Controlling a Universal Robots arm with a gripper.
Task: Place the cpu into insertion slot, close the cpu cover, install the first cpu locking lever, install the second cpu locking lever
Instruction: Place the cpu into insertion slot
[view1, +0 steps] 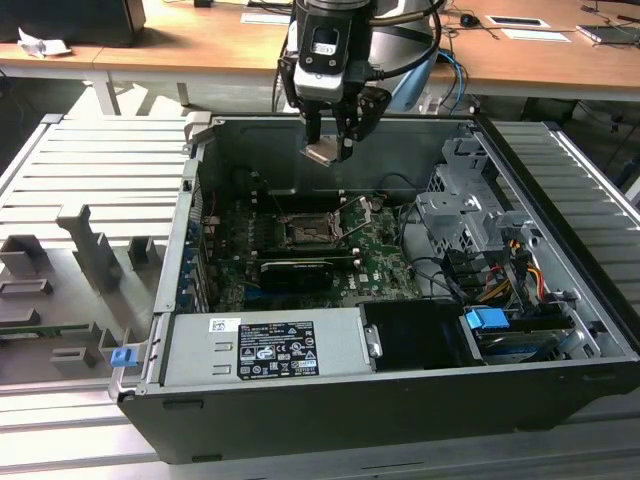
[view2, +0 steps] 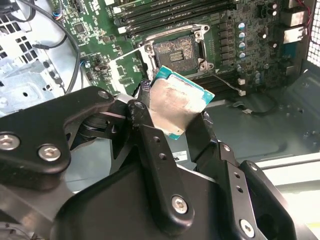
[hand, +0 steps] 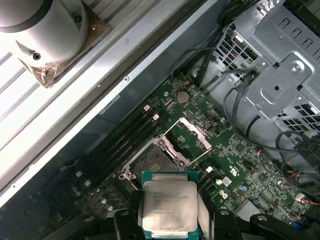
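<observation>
Above the socket (view1: 308, 232), my claw (view1: 330, 148) pinches the chip (view1: 322, 154).
I'd level it, match the corners, and lower gently.

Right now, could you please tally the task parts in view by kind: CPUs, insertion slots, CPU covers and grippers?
cpu: 1, held in the gripper
insertion slot: 1, empty
cpu cover: 1, open
gripper: 1
Total: 4
</observation>
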